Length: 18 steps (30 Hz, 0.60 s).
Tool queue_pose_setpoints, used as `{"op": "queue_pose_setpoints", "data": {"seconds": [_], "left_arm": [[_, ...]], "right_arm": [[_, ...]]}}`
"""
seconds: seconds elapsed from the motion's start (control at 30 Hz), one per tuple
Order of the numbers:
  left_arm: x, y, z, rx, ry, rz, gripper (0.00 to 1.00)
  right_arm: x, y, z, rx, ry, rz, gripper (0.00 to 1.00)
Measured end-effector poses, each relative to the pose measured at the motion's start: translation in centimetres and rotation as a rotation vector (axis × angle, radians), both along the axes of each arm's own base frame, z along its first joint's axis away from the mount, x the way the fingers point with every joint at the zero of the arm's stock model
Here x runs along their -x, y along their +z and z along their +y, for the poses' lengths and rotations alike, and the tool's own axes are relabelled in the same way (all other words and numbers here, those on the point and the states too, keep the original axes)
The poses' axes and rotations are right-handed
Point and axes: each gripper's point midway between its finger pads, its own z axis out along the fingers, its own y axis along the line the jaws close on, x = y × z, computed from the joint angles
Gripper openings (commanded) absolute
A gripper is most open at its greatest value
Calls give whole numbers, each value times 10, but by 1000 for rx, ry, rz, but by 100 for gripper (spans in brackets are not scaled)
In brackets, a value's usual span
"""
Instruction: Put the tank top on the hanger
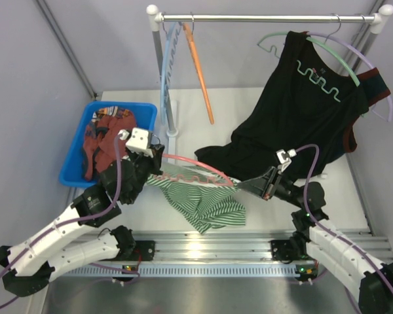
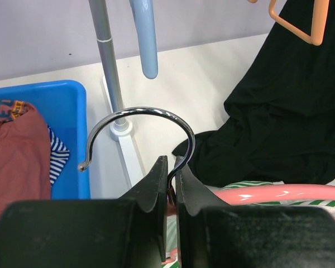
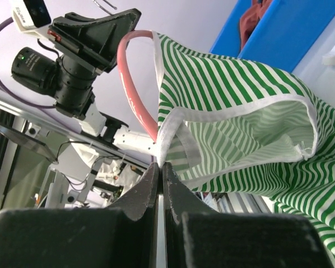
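The green and white striped tank top [image 1: 206, 201] hangs between the two grippers above the table, partly draped over the pink hanger [image 1: 196, 163]. My left gripper [image 1: 156, 160] is shut on the base of the hanger's metal hook [image 2: 139, 120]; the pink arm [image 2: 279, 194] runs off to the right. My right gripper [image 1: 265, 188] is shut on the tank top's white trim [image 3: 168, 134] and holds it stretched. In the right wrist view the pink hanger [image 3: 131, 78] passes inside the top's opening [image 3: 240, 100].
A blue bin [image 1: 75, 154] with red patterned cloth [image 1: 101, 140] stands at the left. A rack [image 1: 268, 18] at the back holds a light blue hanger [image 1: 167, 59], an orange hanger [image 1: 200, 69] and a large black garment [image 1: 301, 104] that spills onto the table.
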Motion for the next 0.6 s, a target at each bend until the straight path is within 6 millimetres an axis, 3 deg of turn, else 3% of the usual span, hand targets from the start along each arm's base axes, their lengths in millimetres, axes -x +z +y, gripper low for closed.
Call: {"op": "queue_pose_setpoints", "data": {"seconds": [0.6], "left_arm": [[-7,0,11,34,91,-14,0]], "right_arm": [[5,33,11,41,54,-46,0]]}}
